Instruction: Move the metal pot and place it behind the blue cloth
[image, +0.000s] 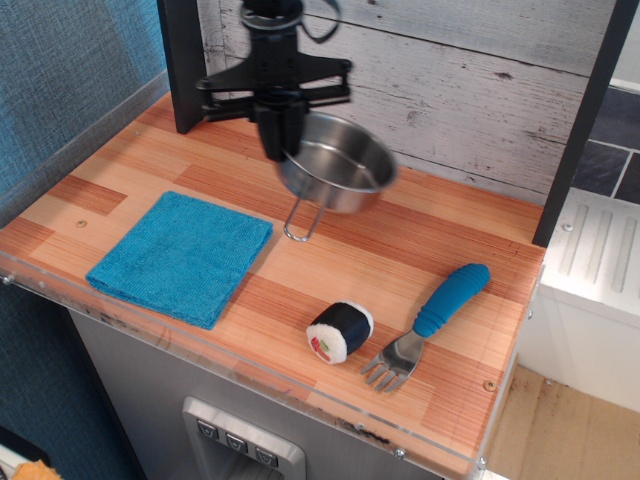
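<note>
The metal pot (340, 165) is a small shiny steel pan with a thin wire-loop handle (303, 219) pointing toward the front. It hangs tilted above the wooden table (330, 270), held by its left rim. My gripper (279, 137) is shut on that rim, its black fingers pointing down. The blue cloth (181, 255) is a folded teal towel lying flat at the front left. The pot is to the right of and behind the cloth, with its handle tip close to the cloth's back right corner.
A sushi-roll toy (340, 331) and a blue-handled fork (432, 320) lie at the front right. A dark post (185, 70) stands at the back left, in front of a white plank wall (470, 80). A clear lip runs along the table's front edge.
</note>
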